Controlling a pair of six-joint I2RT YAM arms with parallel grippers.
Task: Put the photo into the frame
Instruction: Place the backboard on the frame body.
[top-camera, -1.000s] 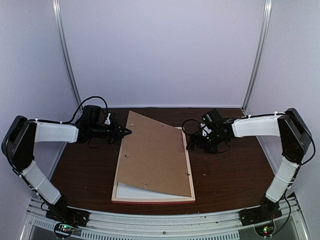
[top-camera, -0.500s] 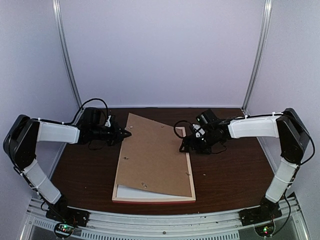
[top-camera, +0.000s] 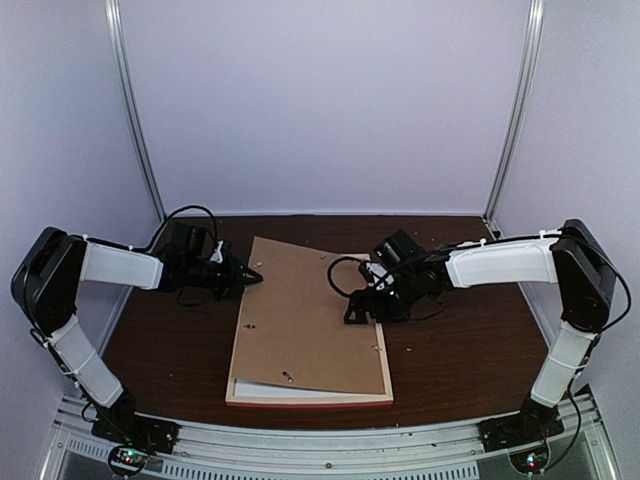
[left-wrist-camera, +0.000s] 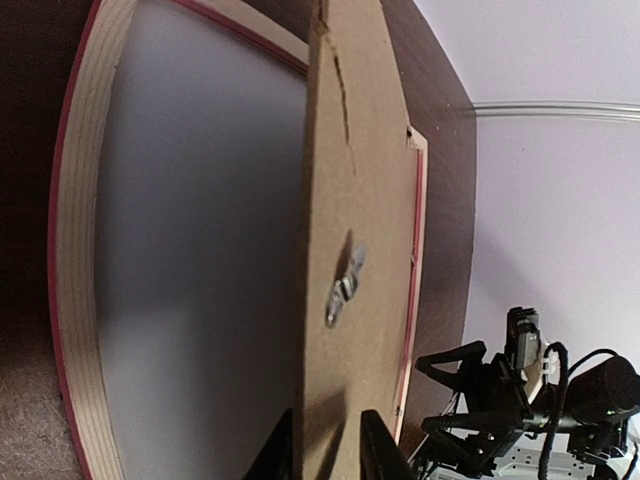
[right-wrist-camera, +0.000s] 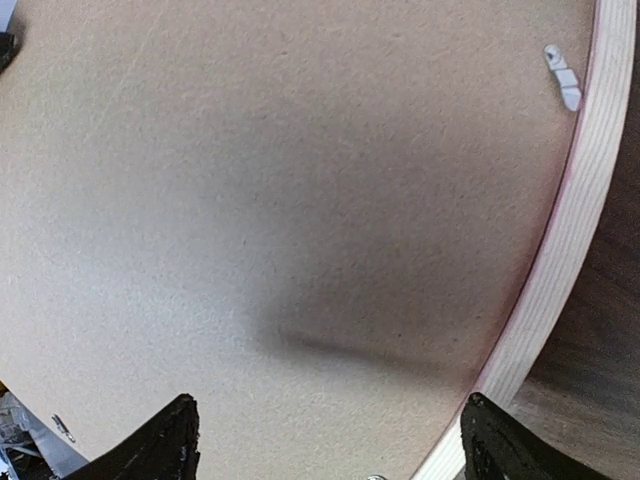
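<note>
Our left claw (top-camera: 254, 273) is opening around the far corner of the brown backing board (top-camera: 305, 310), which tilts up off the frame (top-camera: 383, 352). The frame lies pink face down on the counter (top-camera: 455, 350). Under this claw the photo (left-wrist-camera: 190, 250) lies white back up inside the frame, mostly covered by the board. Our right claw (top-camera: 362, 308) is spread wide over the board, with 1 frame bar just beside it.

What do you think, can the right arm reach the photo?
Probably not: the brown board covers most of the photo in the frame, and the right gripper, jaws open, hovers over that board.
</note>
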